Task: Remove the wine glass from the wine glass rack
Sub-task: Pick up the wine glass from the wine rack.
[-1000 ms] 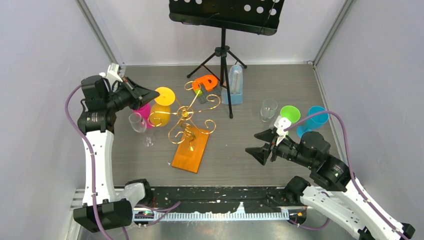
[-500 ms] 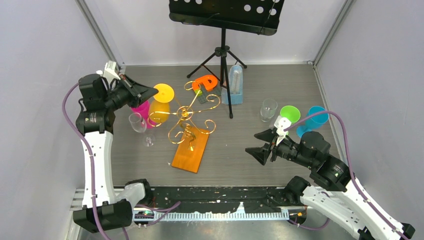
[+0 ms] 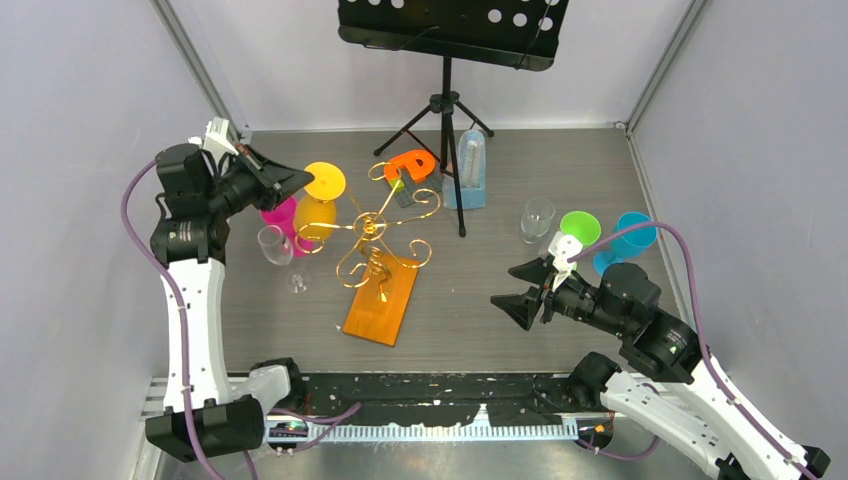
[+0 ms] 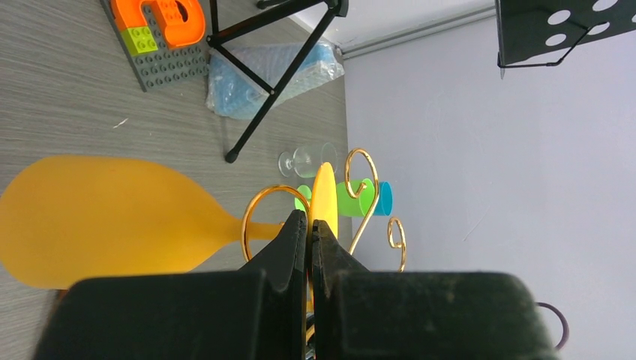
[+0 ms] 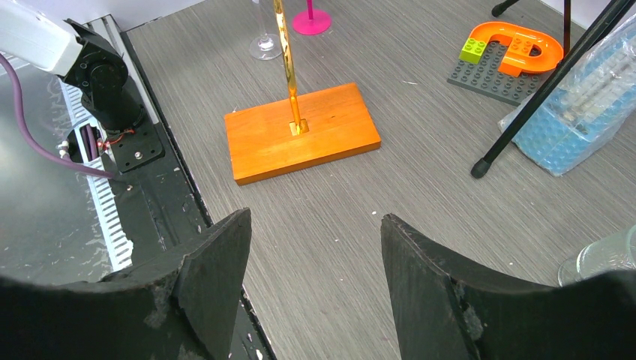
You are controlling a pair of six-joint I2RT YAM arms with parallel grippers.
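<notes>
While the left fingers [image 4: 294, 241] are pressed together on the thin stem of the yellow wine glass [image 4: 112, 217], just below its foot, the glass is not free. A gold loop of the wine glass rack [image 3: 380, 302] circles the stem right beside the grip, and the bowl hangs upside down above the desk [image 3: 480, 270]. The grasp looks done. What seems left is to slide the stem out of that loop, carry the glass away and set it down.

The right fingers [image 5: 217, 259] stand well apart and hold nothing, over bare desk near the rack's orange base. A clear glass [image 3: 272, 243] and a pink one [image 3: 281, 215] are just beside the rack. Three more are well apart on the right.

No brand, label or writing can be read anywhere.
</notes>
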